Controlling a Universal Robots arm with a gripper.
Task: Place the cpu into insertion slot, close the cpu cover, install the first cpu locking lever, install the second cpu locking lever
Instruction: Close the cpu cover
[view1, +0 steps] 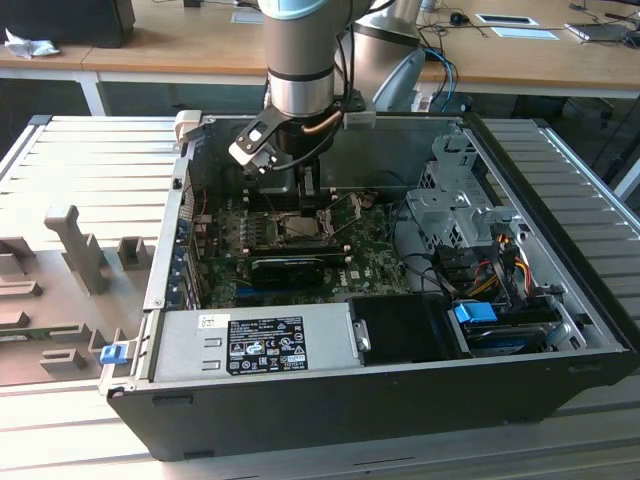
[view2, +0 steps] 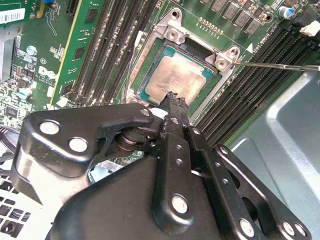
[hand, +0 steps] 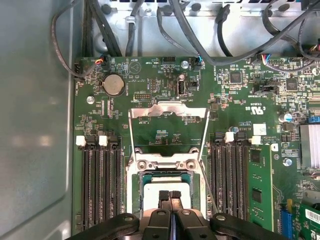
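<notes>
The cpu (view2: 175, 75), a silvery square chip, lies flat in the insertion slot (view2: 192, 48) on the green motherboard (hand: 165, 75); it also shows in the first wrist view, cpu (hand: 152, 190). My gripper (view2: 176, 100) is shut with nothing between its fingers, and their tips rest at the chip's edge; I cannot tell if they touch it. The cpu cover (hand: 167, 109) stands swung open to the right of the socket in the exterior view, board showing through its cutout. A thin wire locking lever (view2: 280, 65) sticks out unlatched beside the socket. In the exterior view the gripper (view1: 303, 187) hangs over the socket (view1: 300, 226).
The open computer case holds a grey power-supply box (view1: 255, 340) at the front, a long black card (view1: 285, 268) just before the socket, and a drive cage (view1: 455, 205) with cables (view1: 505, 260) at the exterior view's right. Memory slots (hand: 100, 185) flank the socket.
</notes>
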